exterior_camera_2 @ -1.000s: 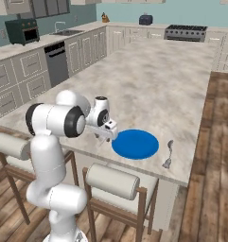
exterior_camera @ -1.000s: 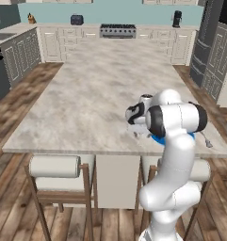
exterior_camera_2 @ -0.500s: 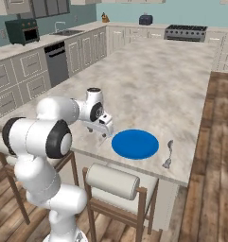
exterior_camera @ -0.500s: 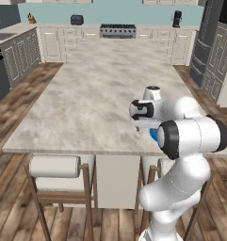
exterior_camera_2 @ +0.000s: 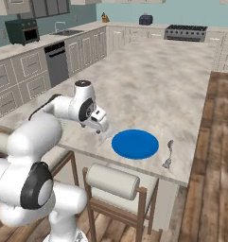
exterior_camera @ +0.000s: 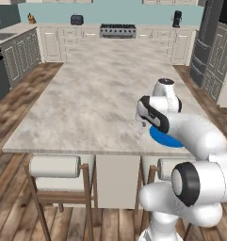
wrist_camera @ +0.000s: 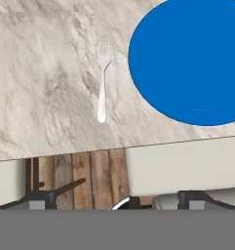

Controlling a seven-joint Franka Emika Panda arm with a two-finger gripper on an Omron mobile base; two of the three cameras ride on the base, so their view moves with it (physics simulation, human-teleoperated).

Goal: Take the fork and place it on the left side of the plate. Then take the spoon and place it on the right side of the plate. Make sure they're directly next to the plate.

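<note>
The fork point(wrist_camera: 103, 80) lies flat on the marble counter, just left of the blue plate point(wrist_camera: 197, 63), tines pointing away from the counter's near edge. It lies free, apart from the hand. My gripper point(exterior_camera_2: 101, 126) hovers a little above the counter beside the plate's point(exterior_camera_2: 135, 143) left rim, open with nothing in it. From the other side, the gripper point(exterior_camera: 143, 123) sits up and to the left of the plate. The spoon point(exterior_camera_2: 168, 153) rests on the counter right of the plate, a small gap away.
The counter's near edge point(wrist_camera: 65, 150) runs close under the fork, with wooden floor below. Padded stools point(exterior_camera_2: 113, 182) point(exterior_camera: 53, 165) stand against that edge. The wide marble island point(exterior_camera: 96, 89) stretches away behind the plate. My arm's elbow bulks low in front of the base.
The jaws have widened and the fork now lies free on the counter. The arm's elbow has swung down toward the cameras, while the hand stays by the plate's left edge.
</note>
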